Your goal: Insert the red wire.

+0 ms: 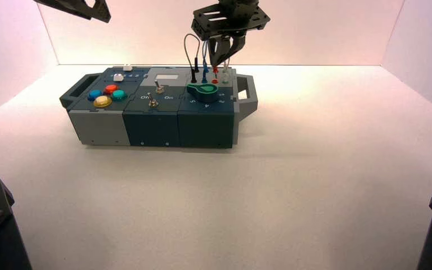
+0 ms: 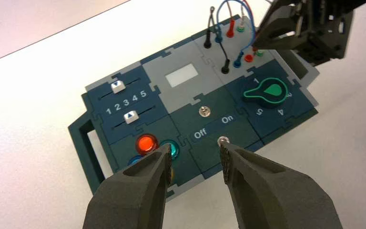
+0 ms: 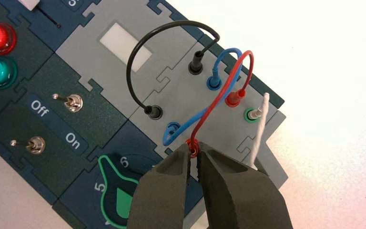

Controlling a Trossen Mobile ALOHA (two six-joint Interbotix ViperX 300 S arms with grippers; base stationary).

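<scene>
I am the right gripper (image 3: 194, 153), low over the far right part of the box (image 1: 152, 128), and my fingers are clamped on one plug of the red wire (image 3: 225, 87). That plug is right by the near red socket (image 2: 249, 58); whether its tip is inside, I cannot tell. From my grip the wire arches up and over to its other plug (image 3: 235, 97), which stands in the red socket of the far row.

The blue wire (image 3: 190, 124) loops just beside mine, crossing close to it in my wrist view, between the two blue sockets. On its other side from me, the black wire (image 3: 134, 53) curves between its own two sockets. The white wire (image 3: 260, 131) rises from a green-rimmed socket in the far row, and my finger hides part of it.

The green knob (image 1: 203, 91) sits on the near side of the sockets. Two metal switches are in the middle of the box, and the coloured buttons and white sliders are on its left part.

The left gripper (image 2: 195, 150) hangs idle above the far left, its fingers apart.
</scene>
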